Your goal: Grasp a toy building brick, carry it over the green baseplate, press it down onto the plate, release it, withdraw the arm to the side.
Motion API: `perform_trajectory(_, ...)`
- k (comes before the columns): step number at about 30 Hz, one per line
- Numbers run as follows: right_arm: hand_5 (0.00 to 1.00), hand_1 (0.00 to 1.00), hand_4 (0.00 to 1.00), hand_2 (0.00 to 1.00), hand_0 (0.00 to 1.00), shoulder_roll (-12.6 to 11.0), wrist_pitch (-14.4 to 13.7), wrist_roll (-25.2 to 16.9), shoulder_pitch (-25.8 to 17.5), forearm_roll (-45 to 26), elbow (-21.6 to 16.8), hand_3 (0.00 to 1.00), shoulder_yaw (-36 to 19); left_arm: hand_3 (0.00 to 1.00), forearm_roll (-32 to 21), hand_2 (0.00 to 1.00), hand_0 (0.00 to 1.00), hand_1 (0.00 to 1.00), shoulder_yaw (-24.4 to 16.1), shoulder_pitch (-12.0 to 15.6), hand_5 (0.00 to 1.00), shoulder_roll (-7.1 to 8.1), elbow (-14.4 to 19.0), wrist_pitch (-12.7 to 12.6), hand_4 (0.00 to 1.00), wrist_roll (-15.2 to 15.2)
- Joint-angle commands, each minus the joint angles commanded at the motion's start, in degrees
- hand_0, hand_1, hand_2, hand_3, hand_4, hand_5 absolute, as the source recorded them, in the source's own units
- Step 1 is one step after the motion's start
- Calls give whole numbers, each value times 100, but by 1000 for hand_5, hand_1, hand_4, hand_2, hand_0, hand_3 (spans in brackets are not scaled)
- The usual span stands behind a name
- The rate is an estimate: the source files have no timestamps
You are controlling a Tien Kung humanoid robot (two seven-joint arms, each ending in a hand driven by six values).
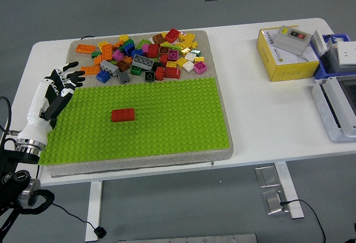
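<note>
A red brick point(123, 115) sits on the green baseplate point(167, 115), left of its middle. A heap of loose bricks point(146, 56) in several colours lies on the grey mat behind the plate. My left hand point(60, 85) is at the plate's far left edge, fingers spread and empty, well apart from the red brick. The left forearm runs down to the picture's lower left corner. My right arm is out of view.
A yellow box point(283, 59) with a grey switch unit point(293, 38) on it stands at the right. Blue and grey cases point(336, 87) lie at the table's right edge. The grey mat point(222, 87) carries plate and bricks.
</note>
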State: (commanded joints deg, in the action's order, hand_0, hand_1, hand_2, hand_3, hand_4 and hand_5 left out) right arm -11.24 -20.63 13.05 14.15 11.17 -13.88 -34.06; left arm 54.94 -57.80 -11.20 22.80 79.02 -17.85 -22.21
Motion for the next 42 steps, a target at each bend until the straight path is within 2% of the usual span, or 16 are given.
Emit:
perform_trajectory(5,943,598,488,637,636,43,15,-57,-12,-185,4,691,142,766,-77,683,701,679,215,-80,624,-78,-128,-24,519,7)
perform_trajectory(9,943,598,488,637,636,68,13,-54,-42,-209,2,691,173,766,-94,683,701,679,325,-108,624,-63,-214,-25,519,6)
perform_trajectory(10,936,590,476,637,635,74,9,-55,-46,-207,2,688,177,763,-71,658,700,627,344,-109,649,-53,-226,-30,515,14)
perform_trajectory(15,936,590,476,637,635,92,-16,-83,-38,-191,7,688,199,763,117,658,700,627,432,-119,649,-18,-298,-90,515,0)
perform_trajectory(16,917,590,446,634,630,96,-18,-92,-36,-201,6,682,217,761,124,612,703,553,444,-119,625,-16,-310,-100,522,-15)
perform_trajectory(26,913,589,440,631,628,123,-13,-107,-14,-221,-2,682,293,760,-219,605,713,551,498,-146,615,-29,-308,-115,524,-298)
perform_trajectory(27,912,589,437,632,629,120,-11,-105,-13,-227,-3,681,297,760,-223,690,797,737,497,-147,623,-34,-307,-112,524,-295)
perform_trajectory(33,912,589,437,632,629,109,26,-56,-20,-210,-20,681,311,760,-141,690,797,737,472,-157,623,-51,-311,-26,524,-163)
perform_trajectory(34,912,589,436,634,630,105,33,-49,-23,-209,-22,682,315,679,-125,812,902,865,470,-160,637,-52,-308,-5,524,-144)
perform_trajectory(39,912,589,436,634,630,78,47,-46,-56,-268,-26,682,352,679,-60,812,902,865,421,-140,637,-44,-279,89,524,-93)
perform_trajectory(40,911,589,436,634,629,73,46,-54,-63,-304,-27,683,369,593,-48,861,928,902,410,-139,529,-39,-272,102,609,-93)
perform_trajectory(42,911,589,436,634,629,62,41,-69,-71,-368,-29,683,396,593,-15,861,928,902,378,-139,529,-27,-255,126,609,-93)
